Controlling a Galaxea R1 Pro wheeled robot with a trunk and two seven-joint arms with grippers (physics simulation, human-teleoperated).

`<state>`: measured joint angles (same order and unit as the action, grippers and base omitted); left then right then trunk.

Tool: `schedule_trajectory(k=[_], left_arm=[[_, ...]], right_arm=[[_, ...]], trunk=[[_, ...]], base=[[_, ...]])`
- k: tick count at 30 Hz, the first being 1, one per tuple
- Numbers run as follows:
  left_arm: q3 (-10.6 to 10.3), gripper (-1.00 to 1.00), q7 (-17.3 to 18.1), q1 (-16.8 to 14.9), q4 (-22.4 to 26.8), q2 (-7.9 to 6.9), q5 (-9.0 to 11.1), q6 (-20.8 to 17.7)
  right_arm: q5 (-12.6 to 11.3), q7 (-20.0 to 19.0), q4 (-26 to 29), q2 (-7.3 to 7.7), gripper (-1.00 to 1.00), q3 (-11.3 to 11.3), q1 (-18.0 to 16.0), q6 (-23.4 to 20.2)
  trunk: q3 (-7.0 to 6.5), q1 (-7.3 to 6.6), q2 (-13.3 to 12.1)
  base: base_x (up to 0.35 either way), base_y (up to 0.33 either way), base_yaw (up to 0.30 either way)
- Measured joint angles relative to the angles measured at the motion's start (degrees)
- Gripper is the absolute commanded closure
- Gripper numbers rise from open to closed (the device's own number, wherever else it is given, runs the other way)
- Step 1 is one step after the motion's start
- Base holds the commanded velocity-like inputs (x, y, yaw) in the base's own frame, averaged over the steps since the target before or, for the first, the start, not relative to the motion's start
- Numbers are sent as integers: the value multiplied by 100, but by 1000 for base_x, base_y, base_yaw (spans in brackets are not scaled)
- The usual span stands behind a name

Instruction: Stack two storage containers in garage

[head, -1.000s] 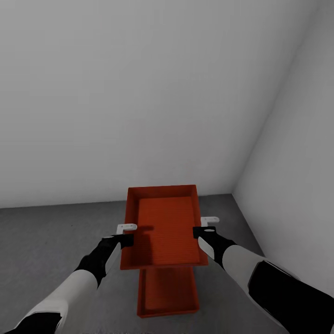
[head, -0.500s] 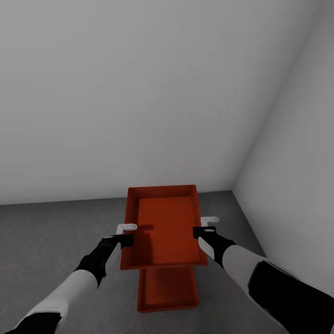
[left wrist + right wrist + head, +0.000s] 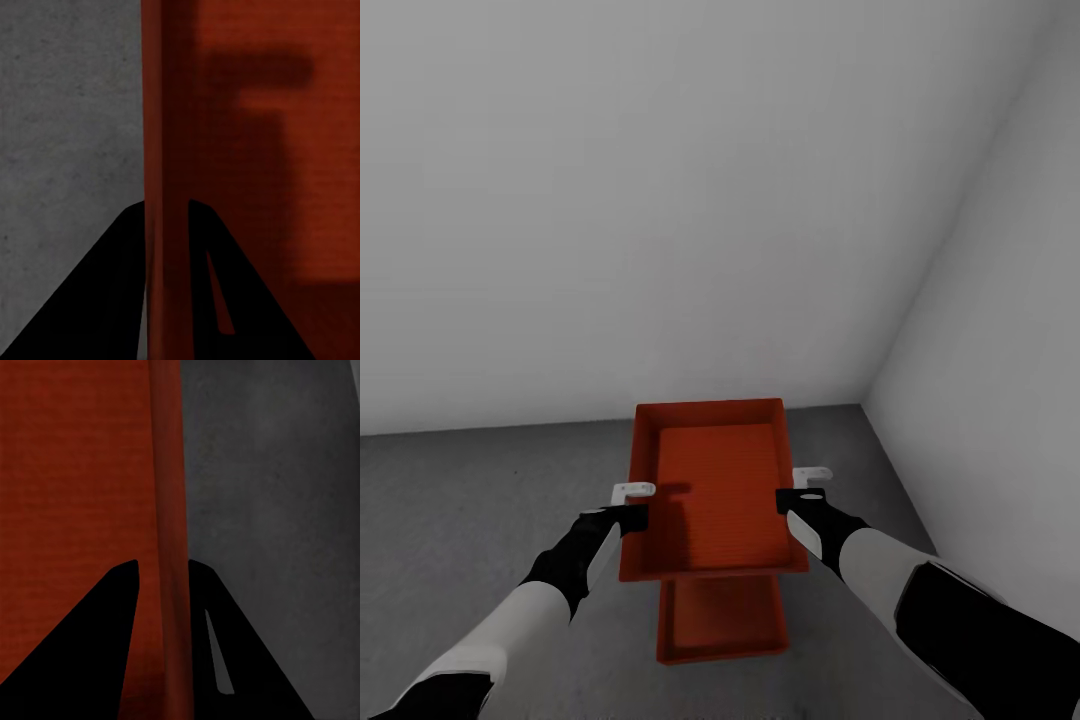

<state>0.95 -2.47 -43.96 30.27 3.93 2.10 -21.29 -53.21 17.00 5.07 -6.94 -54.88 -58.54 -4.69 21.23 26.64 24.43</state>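
Note:
I hold one orange-red storage container (image 3: 715, 490) level in the air between both arms. My left gripper (image 3: 632, 508) is shut on its left wall (image 3: 169, 150), and my right gripper (image 3: 792, 495) is shut on its right wall (image 3: 169, 472). The second storage container (image 3: 722, 625) lies on the dark grey concrete floor (image 3: 470, 500) below the held one. Only its near part shows; the rest is hidden under the held container. In each wrist view a ribbed wall runs between the two dark fingers.
Plain white garage walls meet in a corner ahead on the right (image 3: 865, 405). The right wall (image 3: 1000, 400) stands close beside my right arm. Bare concrete floor (image 3: 67, 112) spreads to the left of the containers.
The floor container and the wall's base have slid slightly up in the head view while my arms and the held container kept their place in the picture, so the view has moved.

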Motion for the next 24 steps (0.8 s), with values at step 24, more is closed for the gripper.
schedule_trajectory(k=[24], left_arm=[[0, 100, 0, 0, 0, 0, -1, 0]], right_arm=[[-1, 2, 1, 0, 100, -1, 0, 0]], trunk=[[223, 0, 0]], base=[[0, 0, 0]])
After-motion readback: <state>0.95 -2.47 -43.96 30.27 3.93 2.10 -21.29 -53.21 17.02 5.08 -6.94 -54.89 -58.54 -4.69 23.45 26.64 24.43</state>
